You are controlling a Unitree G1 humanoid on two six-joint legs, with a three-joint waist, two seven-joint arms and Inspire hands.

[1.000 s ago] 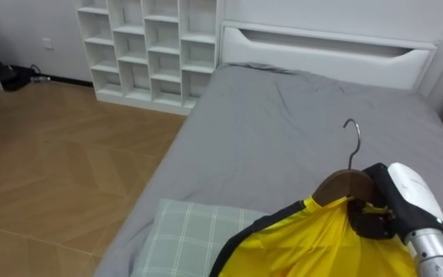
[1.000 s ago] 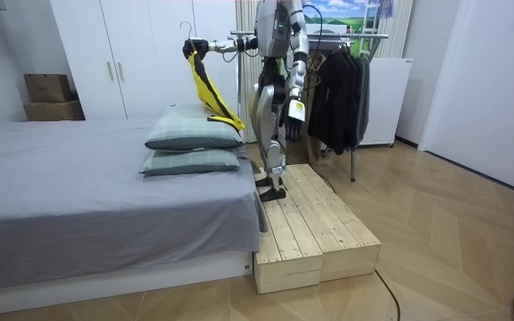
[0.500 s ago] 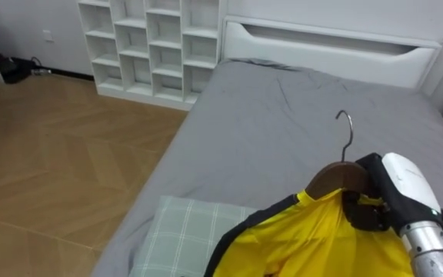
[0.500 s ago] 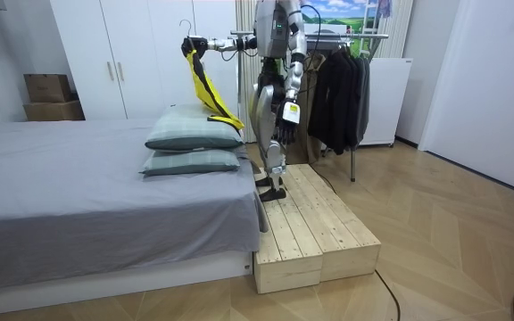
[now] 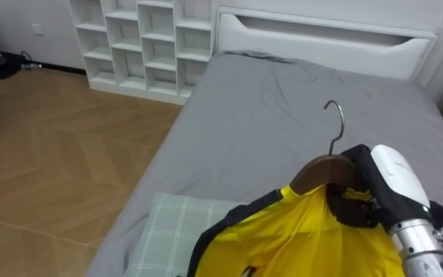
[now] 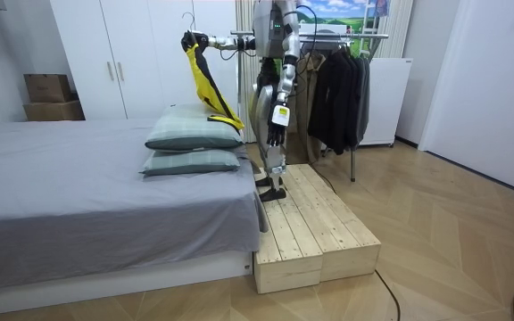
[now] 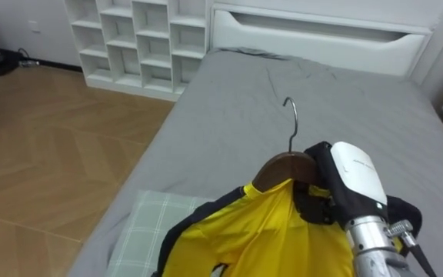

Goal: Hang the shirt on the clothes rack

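Clearly, a dark brown wooden hanger with a metal hook [image 5: 325, 165] is held up by the right hand [image 5: 387, 181], whose fingers [image 5: 352, 213] are clamped around its right end, to the side of the hook. A yellow garment with dark trim [image 5: 298, 238] is draped on the hanger, above a pale green checked pillow [image 5: 164, 231] at the edge of the grey-sheeted bed [image 5: 260, 115]. In the room view the robot is seen standing on a low wooden platform [image 6: 315, 223] beside the bed, with a rack of dark clothes [image 6: 342, 89] behind it, and the left hand [image 6: 276, 127] is lowered beside the body, seemingly too small there for its fingers to be judged.
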